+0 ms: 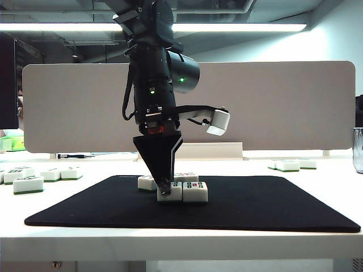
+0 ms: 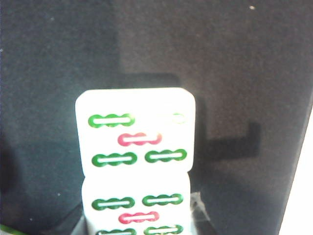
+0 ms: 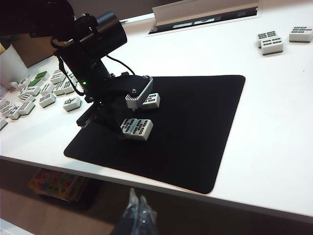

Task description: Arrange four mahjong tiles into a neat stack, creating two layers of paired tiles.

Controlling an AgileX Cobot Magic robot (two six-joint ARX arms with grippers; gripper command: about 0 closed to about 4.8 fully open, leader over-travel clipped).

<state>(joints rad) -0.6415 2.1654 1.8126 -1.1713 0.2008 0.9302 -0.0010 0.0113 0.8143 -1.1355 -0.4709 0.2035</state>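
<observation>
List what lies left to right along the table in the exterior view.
Loose tiles → black mat's left edge → left gripper on the front tile pair → far tiles → glass.

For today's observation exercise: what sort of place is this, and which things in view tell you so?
Probably a robotics lab or office workspace: a white table with a black mat, a pale divider screen behind it and ceiling strip lights. The left gripper works among mahjong tiles.
</observation>
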